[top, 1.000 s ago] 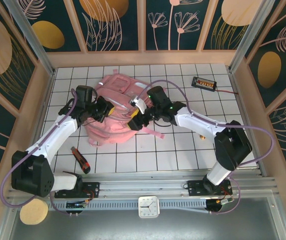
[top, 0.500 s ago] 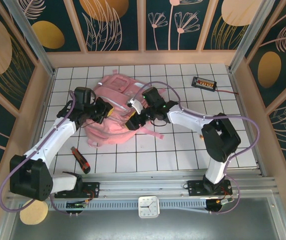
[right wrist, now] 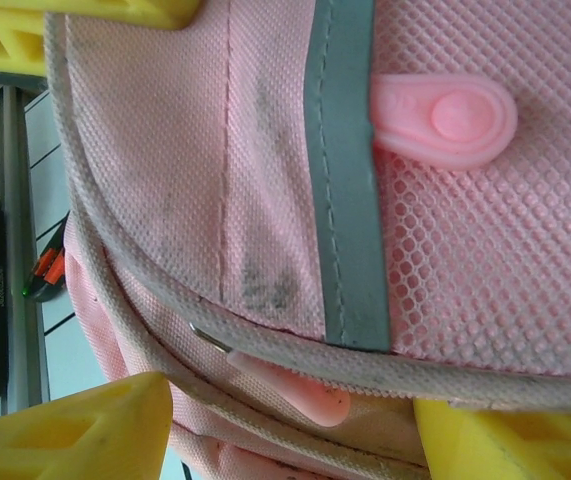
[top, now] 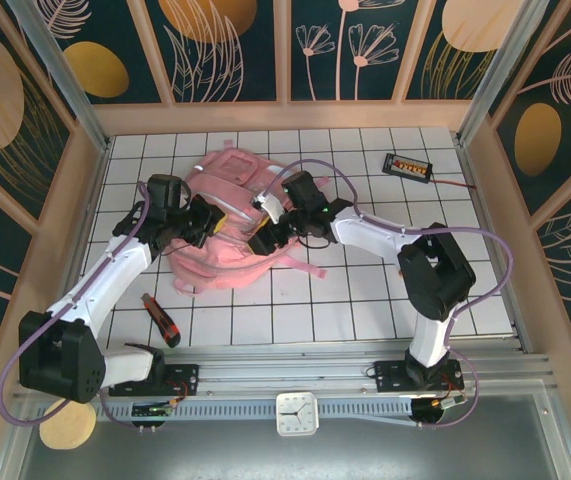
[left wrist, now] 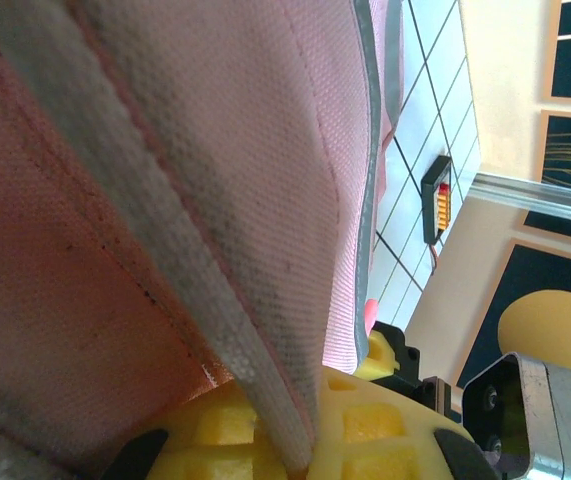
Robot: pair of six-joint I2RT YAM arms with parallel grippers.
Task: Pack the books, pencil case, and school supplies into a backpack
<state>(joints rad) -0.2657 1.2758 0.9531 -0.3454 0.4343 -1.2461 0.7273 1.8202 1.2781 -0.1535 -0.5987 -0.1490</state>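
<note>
White tiled table (top: 365, 300), pink backpack (top: 227, 262); left tool (top: 208, 219) tight on its fabric, right tool (top: 263, 241) wide against it.

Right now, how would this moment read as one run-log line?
left gripper: shut on backpack edge | right gripper: open, at backpack | utility knife: on table, apart

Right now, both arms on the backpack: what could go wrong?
1. Left jaws pinch the backpack by just its piped rim; a pull may slip it free.
2. Right jaws stand open around the zipper pull; closing may catch fabric instead.
</note>
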